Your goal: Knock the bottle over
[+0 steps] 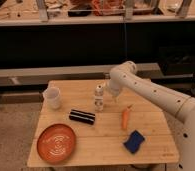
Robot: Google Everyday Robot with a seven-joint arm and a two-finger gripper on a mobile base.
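Bottle (98, 98) upright, tool (109, 96) just beside

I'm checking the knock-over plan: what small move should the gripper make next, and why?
Probably a short sideways sweep toward the cup. The bottle stands upright, and the gripper hangs close beside it on the side away from the cup, so a push on its upper part should tip it.
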